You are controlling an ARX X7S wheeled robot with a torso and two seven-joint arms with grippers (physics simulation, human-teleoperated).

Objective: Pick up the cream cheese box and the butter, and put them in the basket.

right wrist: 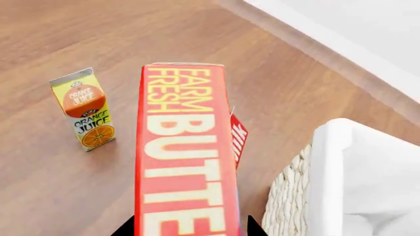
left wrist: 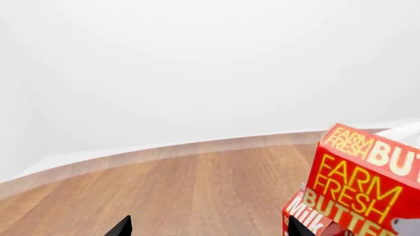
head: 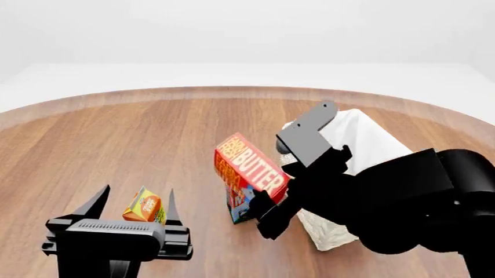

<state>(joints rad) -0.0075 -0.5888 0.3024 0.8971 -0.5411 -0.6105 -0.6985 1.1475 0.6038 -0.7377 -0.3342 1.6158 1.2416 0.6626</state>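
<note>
The butter (head: 249,165), a red-orange box with yellow "Farm Fresh Butter" lettering, is held tilted in my right gripper (head: 265,209), just left of the basket (head: 328,234). In the right wrist view the butter (right wrist: 187,147) fills the gap between the jaws of the right gripper (right wrist: 190,230), with the basket's wicker wall (right wrist: 288,196) and white liner close beside it. My left gripper (head: 133,200) is open and empty, low at the near left; it also shows in the left wrist view (left wrist: 210,228). The butter shows in the left wrist view too (left wrist: 364,184). The cream cheese box is out of view.
An orange juice carton (head: 145,207) stands just beyond the left gripper's fingers; it also shows in the right wrist view (right wrist: 85,108). A red-and-white milk carton (right wrist: 239,137) peeks out behind the butter and shows in the left wrist view (left wrist: 307,217). The round wooden table's far edge (head: 193,92) curves behind.
</note>
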